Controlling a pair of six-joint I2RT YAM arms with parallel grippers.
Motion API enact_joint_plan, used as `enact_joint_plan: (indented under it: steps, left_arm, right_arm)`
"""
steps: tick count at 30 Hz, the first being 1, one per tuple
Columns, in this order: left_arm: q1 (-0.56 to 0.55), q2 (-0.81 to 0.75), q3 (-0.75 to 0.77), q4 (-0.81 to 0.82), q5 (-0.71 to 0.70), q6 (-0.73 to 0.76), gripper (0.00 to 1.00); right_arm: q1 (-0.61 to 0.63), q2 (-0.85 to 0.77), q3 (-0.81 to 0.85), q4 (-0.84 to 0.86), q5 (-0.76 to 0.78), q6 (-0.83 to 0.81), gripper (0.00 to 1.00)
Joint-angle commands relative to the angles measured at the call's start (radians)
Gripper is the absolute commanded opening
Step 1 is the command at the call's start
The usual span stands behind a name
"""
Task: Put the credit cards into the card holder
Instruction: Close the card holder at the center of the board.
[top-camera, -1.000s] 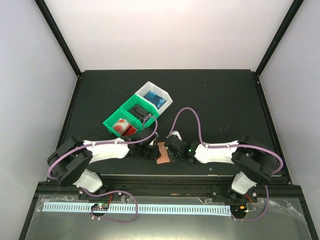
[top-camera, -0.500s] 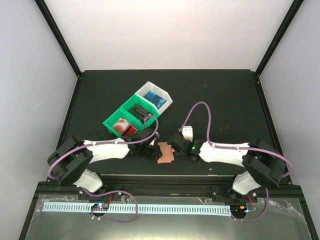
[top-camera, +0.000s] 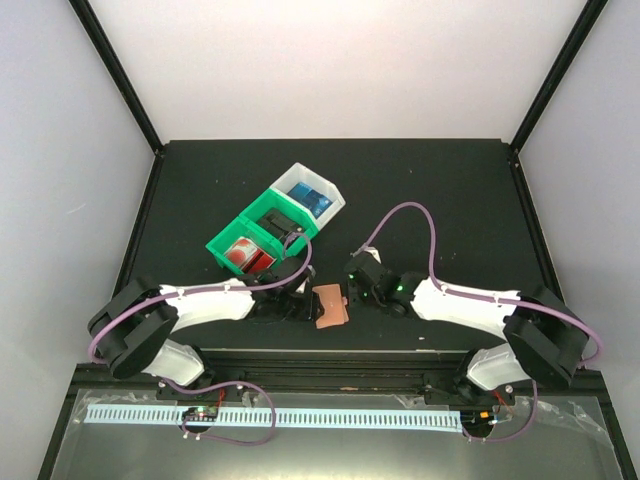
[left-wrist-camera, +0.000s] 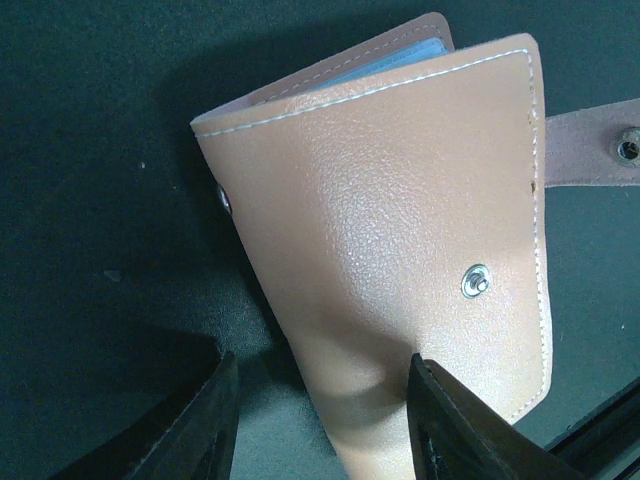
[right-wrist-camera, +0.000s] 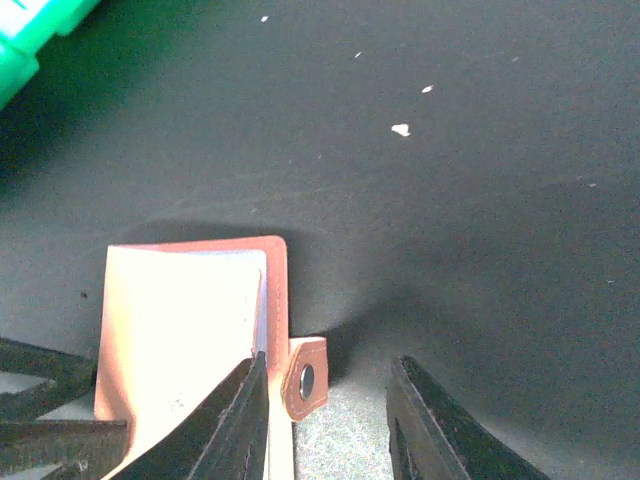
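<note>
The card holder is a reddish-brown wallet lying near the table's front edge between my two grippers. In the left wrist view it fills the frame, folded, its cover slightly raised over pale slots. My left gripper is open, with the wallet's near corner lying between the jaws. My right gripper is open just right of the wallet, and the snap tab lies between its fingers. The red and white credit cards sit in the green bin.
A green bin and an adjoining white bin holding something blue stand behind the wallet, left of centre. The green bin's corner shows at the top left of the right wrist view. The table's front edge runs just below the wallet.
My right gripper has lifted a little, still close to the wallet. The wallet looked narrow and on edge, and now lies flatter and wider. The left arm has barely moved.
</note>
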Motion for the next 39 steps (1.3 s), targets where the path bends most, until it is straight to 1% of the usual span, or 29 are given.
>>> enact_joint_plan:
  steps: [1, 3, 8, 10, 19, 23, 30, 33, 37, 39]
  left_arm:
    - [-0.004, -0.01, -0.03, -0.028, 0.01, -0.034, 0.48]
    - [-0.005, -0.002, -0.033, -0.021, 0.017, -0.039, 0.47]
    - [-0.01, 0.006, -0.043, -0.015, 0.017, -0.054, 0.45]
    - [-0.013, 0.009, -0.047, -0.017, 0.011, -0.056, 0.44]
    - [-0.031, 0.042, -0.045, -0.025, -0.01, -0.062, 0.44]
    - [-0.033, 0.051, -0.043, -0.029, -0.017, -0.061, 0.44]
    - [-0.036, 0.053, -0.04, -0.031, -0.023, -0.062, 0.44]
    - [-0.036, 0.054, -0.039, -0.031, -0.022, -0.06, 0.43]
    - [-0.038, 0.054, -0.039, -0.029, -0.023, -0.06, 0.43]
    - [-0.038, 0.053, -0.04, -0.029, -0.023, -0.062, 0.43]
  right_arm:
    - [-0.003, 0.026, 0.02, 0.018, -0.073, -0.049, 0.35]
    - [-0.003, 0.041, 0.026, 0.007, -0.07, -0.05, 0.34]
    - [-0.003, 0.06, 0.034, -0.001, -0.066, -0.049, 0.25]
    - [-0.003, 0.06, 0.036, -0.002, -0.062, -0.048, 0.23]
    - [-0.003, 0.083, 0.067, -0.037, -0.022, -0.049, 0.22]
    - [-0.004, 0.091, 0.079, -0.063, 0.0, -0.04, 0.19]
    - [-0.003, 0.108, 0.092, -0.074, -0.023, -0.043, 0.12]
    - [-0.004, 0.112, 0.094, -0.079, -0.039, -0.034, 0.11]
    - [-0.003, 0.108, 0.084, -0.056, -0.074, -0.029, 0.01]
    - [-0.003, 0.104, 0.077, -0.033, -0.101, -0.035, 0.01]
